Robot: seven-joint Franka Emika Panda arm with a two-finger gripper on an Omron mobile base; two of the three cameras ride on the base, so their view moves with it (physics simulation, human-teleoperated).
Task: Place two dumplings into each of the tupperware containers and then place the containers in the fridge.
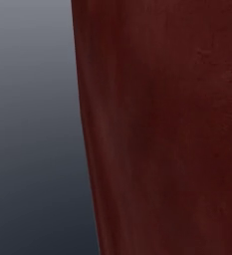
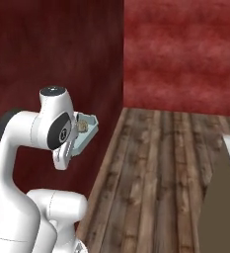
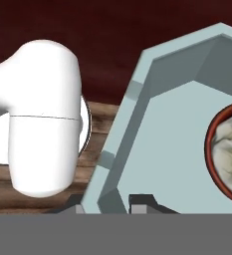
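Observation:
A light-blue tupperware container (image 2: pixel 85 132) hangs in the air beside my arm's upper joint, tilted, with a tan dumpling (image 2: pixel 80 126) lying in it. In the hand view the container (image 3: pixel 172 134) is very close, and a dumpling (image 3: pixel 231 149) sits at its right edge. My gripper (image 3: pixel 107 205) is shut on the container's near rim, with the dark fingertips (image 3: pixel 142 201) rising on either side of the wall. In the right base view the arm's joint hides the gripper. A flat grey-to-charcoal surface (image 1: pixel 33 149) stands at the left; I cannot tell whether it is the fridge.
A dark red wall (image 1: pixel 162 124) stands close ahead and continues as the wall (image 2: pixel 185 54) behind a wooden plank floor (image 2: pixel 156 178). A grey-brown slanted block (image 2: pixel 221 207) with a pale top rises at the lower right.

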